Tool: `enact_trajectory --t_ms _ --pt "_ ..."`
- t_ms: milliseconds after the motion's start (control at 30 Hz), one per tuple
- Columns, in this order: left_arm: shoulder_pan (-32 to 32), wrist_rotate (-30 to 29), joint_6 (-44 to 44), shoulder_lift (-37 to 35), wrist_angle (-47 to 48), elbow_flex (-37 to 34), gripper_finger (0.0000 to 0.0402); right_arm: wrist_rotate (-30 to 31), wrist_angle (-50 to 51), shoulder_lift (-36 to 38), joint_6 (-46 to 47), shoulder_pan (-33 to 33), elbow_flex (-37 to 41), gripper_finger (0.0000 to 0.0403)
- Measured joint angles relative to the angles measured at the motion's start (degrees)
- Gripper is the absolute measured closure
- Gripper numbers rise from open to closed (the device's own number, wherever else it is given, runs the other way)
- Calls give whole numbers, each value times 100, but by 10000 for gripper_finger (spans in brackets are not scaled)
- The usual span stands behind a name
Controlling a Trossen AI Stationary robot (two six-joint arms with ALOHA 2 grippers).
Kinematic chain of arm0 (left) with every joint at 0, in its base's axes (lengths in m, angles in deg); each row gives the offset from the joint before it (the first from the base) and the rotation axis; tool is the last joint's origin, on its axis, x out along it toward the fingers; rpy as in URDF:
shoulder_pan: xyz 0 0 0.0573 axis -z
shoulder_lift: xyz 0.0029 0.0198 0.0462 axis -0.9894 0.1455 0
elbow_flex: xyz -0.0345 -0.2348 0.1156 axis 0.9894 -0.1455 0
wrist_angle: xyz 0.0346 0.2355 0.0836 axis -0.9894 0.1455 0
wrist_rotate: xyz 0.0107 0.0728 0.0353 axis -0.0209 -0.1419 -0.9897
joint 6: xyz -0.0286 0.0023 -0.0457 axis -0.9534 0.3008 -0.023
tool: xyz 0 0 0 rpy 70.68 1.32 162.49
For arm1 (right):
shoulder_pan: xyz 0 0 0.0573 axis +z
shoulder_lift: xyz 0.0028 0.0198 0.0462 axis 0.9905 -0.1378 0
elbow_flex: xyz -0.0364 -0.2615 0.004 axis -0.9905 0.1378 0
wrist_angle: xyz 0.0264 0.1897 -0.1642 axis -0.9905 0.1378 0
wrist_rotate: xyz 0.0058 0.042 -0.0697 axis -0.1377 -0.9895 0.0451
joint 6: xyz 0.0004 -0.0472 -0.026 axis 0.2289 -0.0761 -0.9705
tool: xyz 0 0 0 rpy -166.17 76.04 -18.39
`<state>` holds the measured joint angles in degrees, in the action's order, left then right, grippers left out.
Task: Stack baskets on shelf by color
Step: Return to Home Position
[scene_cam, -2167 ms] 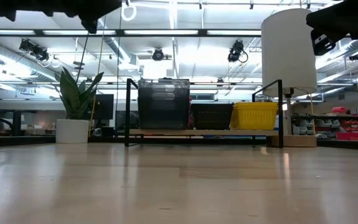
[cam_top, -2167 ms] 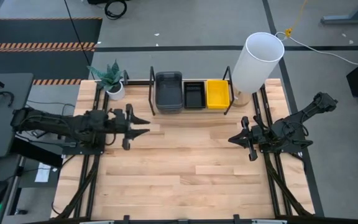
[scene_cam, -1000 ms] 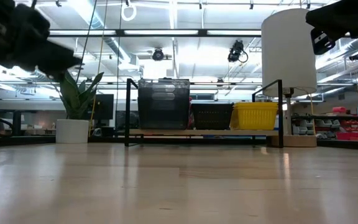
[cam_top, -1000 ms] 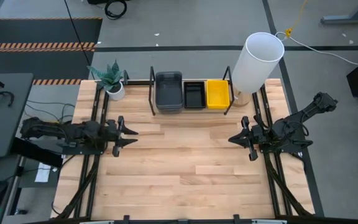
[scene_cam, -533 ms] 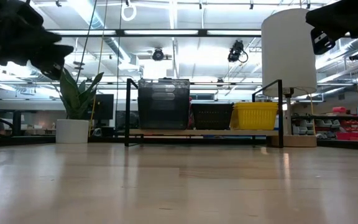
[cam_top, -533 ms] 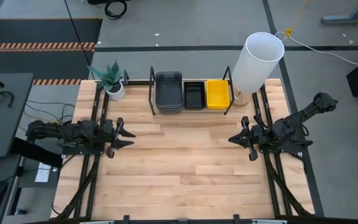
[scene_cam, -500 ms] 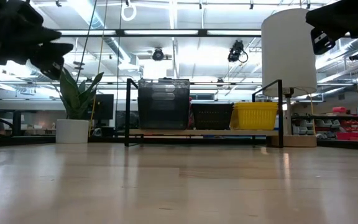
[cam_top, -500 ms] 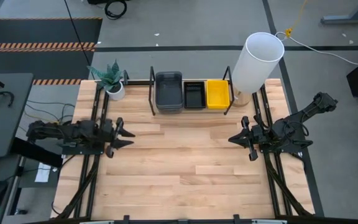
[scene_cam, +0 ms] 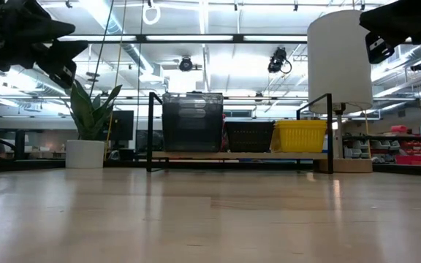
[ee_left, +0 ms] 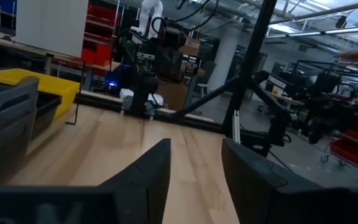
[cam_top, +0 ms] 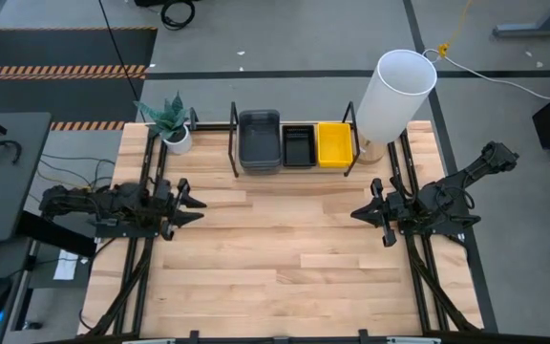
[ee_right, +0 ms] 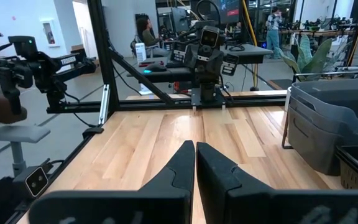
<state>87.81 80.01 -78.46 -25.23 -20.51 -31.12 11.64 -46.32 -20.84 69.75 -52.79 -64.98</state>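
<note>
Shelf (scene_cam: 240, 155) at table (cam_top: 285, 258) back edge: grey baskets (cam_top: 259, 139), black basket (cam_top: 298, 146), yellow basket (cam_top: 333, 143). Left gripper (cam_top: 195, 204), left edge, fingers apart, empty. Right gripper (cam_top: 355, 214), right edge, fingers pressed together.

Potted plant (cam_top: 169, 120), tall white cylinder (cam_top: 395, 94)

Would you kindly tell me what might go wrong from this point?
The grey baskets stand tallest on the shelf; a bump might topple them. The white cylinder stands close to the shelf's end and the right gripper; a swing might knock it. The open left gripper sits at the table's left.
</note>
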Motion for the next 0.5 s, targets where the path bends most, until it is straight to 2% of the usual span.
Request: enact_trajectory --t_ms 500 --pt "0 -4 2 0 -13 0 249 0 219 -2 1 -26 0 380"
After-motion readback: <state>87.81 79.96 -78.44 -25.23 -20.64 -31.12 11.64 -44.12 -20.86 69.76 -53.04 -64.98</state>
